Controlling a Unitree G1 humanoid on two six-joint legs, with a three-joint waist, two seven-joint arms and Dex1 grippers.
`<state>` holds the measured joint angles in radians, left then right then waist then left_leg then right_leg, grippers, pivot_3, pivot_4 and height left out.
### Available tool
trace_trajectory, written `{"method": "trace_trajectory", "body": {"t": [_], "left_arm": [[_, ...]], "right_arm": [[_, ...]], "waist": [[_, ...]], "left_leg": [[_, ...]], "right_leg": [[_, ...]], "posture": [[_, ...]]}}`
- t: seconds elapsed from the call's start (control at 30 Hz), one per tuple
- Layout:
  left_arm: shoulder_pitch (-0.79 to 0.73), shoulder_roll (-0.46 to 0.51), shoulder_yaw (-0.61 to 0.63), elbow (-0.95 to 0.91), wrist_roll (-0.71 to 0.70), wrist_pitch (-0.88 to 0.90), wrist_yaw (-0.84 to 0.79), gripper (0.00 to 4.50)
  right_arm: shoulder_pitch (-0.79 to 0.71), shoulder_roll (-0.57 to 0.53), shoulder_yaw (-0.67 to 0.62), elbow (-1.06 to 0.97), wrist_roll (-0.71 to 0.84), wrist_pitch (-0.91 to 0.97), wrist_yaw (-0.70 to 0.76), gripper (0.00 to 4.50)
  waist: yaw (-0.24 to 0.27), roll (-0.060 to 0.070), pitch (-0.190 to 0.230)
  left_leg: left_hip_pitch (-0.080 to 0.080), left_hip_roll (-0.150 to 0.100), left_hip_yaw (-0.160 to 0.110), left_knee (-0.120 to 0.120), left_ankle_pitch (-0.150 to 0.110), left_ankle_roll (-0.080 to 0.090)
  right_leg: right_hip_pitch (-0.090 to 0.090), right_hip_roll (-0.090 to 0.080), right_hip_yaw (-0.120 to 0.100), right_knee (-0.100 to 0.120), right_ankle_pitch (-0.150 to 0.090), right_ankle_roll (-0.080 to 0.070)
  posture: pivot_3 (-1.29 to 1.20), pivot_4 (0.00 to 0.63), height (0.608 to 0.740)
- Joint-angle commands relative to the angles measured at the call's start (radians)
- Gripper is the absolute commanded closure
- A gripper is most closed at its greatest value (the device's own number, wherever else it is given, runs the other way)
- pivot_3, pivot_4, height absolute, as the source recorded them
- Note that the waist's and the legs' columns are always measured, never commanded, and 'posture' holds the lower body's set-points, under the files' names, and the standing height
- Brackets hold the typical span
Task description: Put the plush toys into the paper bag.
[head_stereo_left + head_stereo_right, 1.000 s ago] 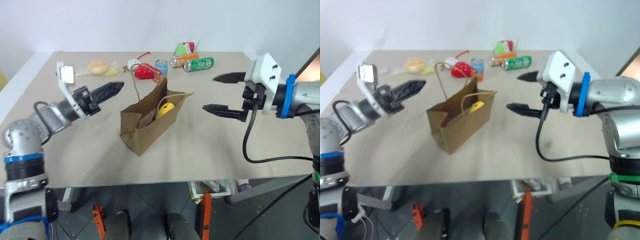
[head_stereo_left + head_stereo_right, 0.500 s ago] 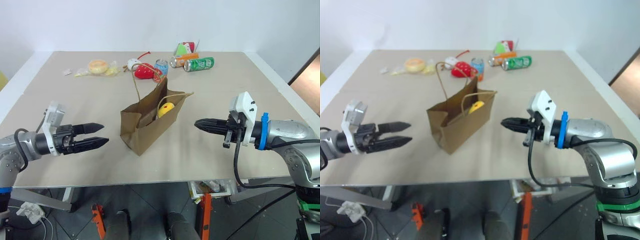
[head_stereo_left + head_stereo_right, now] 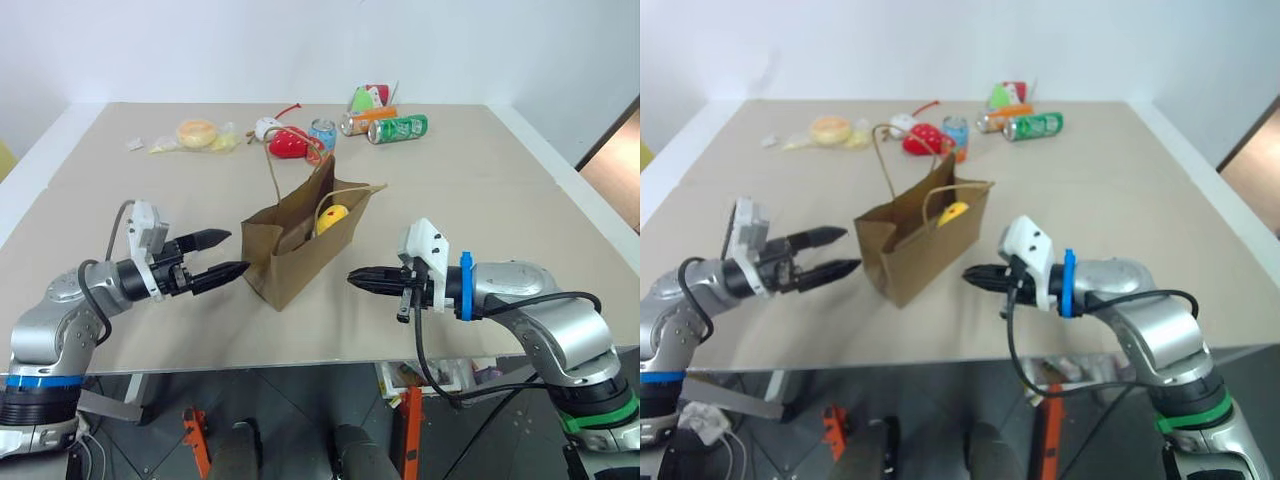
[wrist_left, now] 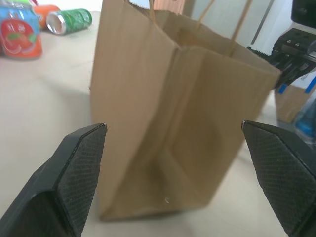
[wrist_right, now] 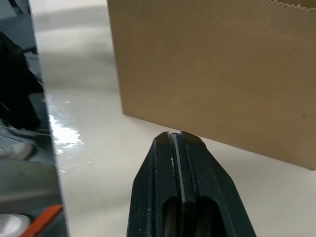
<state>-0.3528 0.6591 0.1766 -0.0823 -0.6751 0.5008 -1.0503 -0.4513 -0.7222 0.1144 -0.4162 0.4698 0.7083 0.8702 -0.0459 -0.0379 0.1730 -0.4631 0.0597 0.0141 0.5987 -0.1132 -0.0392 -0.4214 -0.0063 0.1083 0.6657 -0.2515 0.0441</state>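
Beige counter (image 3: 480,190) against a plain white wall, and pretty much dead center on it stands the paper bag (image 3: 300,245), upright and open at the top, with its thin loop handles sticking up. Peeking out of the mouth is the yellow chick (image 3: 333,215), so that one's sitting inside; the brown furry toy can't be made out from these angles. On the bag's left the left gripper (image 3: 226,254) hangs close to the bag's side, pointing at it roughly level, fingers (image 4: 74,168) spread wide apart with nothing between them. On the other side the right gripper (image 3: 352,277) points at the bag too, fingers (image 5: 180,163) pressed tight together and empty, tip just short of the paper wall. Farther back along the far edge there's a bunch of clutter: a red strawberry-looking toy (image 3: 288,145), a blue can (image 3: 322,134) standing up, a green can (image 3: 397,128) and an orange can (image 3: 366,120) lying on their sides, plus a yellowish round thing (image 3: 197,133) off to the left.
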Motion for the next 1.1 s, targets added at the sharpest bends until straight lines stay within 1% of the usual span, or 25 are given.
{"method": "trace_trajectory", "body": {"t": [0.03,0.2,0.47,0.8,0.93,1.0,1.1], "left_arm": [[-0.046,-0.027,-0.042,0.007,0.004,-0.016,-0.032,0.00],[-0.062,-0.025,-0.076,-0.020,-0.042,0.046,-0.092,0.00],[-0.093,-0.036,-0.090,0.021,-0.014,0.031,-0.100,0.00],[-0.112,-0.093,-0.114,0.041,0.051,-0.034,-0.069,0.00],[-0.114,-0.110,-0.144,0.048,0.115,-0.069,-0.035,0.00],[-0.114,-0.118,-0.149,0.052,0.124,-0.076,-0.029,0.00],[-0.114,-0.125,-0.143,0.055,0.116,-0.066,-0.030,0.73]], "right_arm": [[-0.071,0.036,0.035,0.051,-0.067,-0.075,-0.015,4.47],[-0.138,0.090,0.081,0.135,-0.141,-0.142,-0.026,4.47],[-0.206,0.181,0.102,0.195,-0.185,-0.172,-0.040,4.47],[-0.248,0.261,0.107,0.241,-0.236,-0.184,-0.085,4.47],[-0.251,0.269,0.107,0.245,-0.250,-0.184,-0.089,4.47],[-0.247,0.265,0.104,0.242,-0.252,-0.184,-0.089,4.47],[-0.240,0.253,0.096,0.236,-0.252,-0.181,-0.084,4.50]], "waist": [[0.000,0.000,0.000],[-0.001,0.000,0.000],[-0.001,0.000,0.000],[-0.001,0.000,0.000],[-0.001,0.000,0.000],[-0.001,0.000,0.000],[-0.001,0.000,0.000]], "left_leg": [[0.000,0.000,0.000,0.000,0.000,0.000],[0.000,0.000,0.000,0.001,0.000,0.000],[0.000,0.001,-0.001,0.000,0.000,0.000],[0.000,0.001,-0.001,0.001,0.000,0.000],[0.000,0.001,-0.001,0.001,0.000,0.001],[0.000,0.001,-0.001,0.001,0.000,0.001],[0.000,0.001,-0.001,0.001,0.000,0.001]], "right_leg": [[0.000,0.000,0.000,0.000,0.000,0.000],[0.000,0.001,0.000,0.000,0.001,0.000],[0.000,0.002,0.000,0.000,0.001,0.001],[0.000,0.002,0.000,0.001,0.002,0.001],[0.000,0.002,0.000,0.001,0.002,0.001],[0.000,0.002,0.000,0.001,0.002,0.001],[0.000,0.002,0.000,0.001,0.003,0.002]], "posture": [[0.00,0.150,0.740],[0.00,0.150,0.740],[0.00,0.150,0.740],[0.00,0.150,0.740],[0.00,0.150,0.740],[0.00,0.150,0.740],[0.00,0.150,0.740]]}}
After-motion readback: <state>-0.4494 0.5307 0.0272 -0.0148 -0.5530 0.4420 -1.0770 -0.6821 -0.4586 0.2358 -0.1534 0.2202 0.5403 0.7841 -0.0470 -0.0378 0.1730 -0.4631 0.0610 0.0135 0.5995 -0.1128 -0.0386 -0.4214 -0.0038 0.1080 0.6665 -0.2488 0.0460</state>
